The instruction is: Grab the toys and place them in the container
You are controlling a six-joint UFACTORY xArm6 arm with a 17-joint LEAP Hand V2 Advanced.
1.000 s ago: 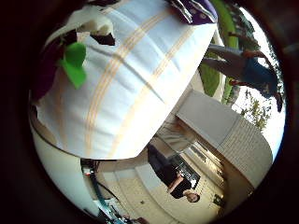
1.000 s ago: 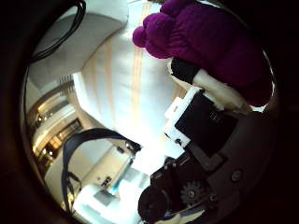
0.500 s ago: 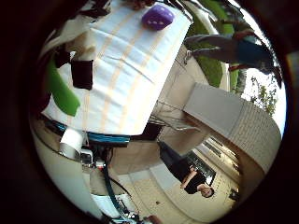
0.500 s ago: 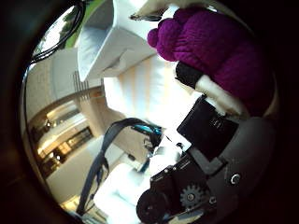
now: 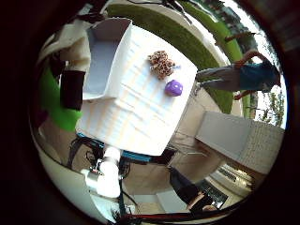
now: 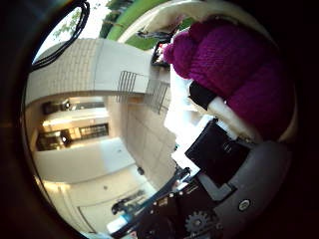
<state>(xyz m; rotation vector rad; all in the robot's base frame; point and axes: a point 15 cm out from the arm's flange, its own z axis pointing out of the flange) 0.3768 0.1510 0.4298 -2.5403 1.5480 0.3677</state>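
My hand (image 6: 219, 154) is shut on a purple knitted plush toy (image 6: 234, 69), which fills much of the thumb side view, with white and black fingers (image 6: 212, 102) curled against it. A green part (image 5: 51, 101) shows beside the fingers in the little finger side view. Far below lies a table under a white striped cloth (image 5: 136, 117). An open white container (image 5: 119, 61) stands on it at one end, and its inside looks bare. A spotted brown toy (image 5: 161, 63) and a small purple toy (image 5: 174, 87) lie on the cloth beside the container.
A white cylindrical part of the stand (image 5: 110, 171) sits below the table's edge. Tiled floor (image 5: 154, 178), a low brick wall (image 5: 239, 136) and a strip of lawn (image 5: 159, 28) surround the table. Metal railings (image 6: 149, 92) stand off to one side.
The camera has risen well away from the table, which now looks small, and the container and the spotted brown toy have come into clear view. The purple toy stays in the hand.
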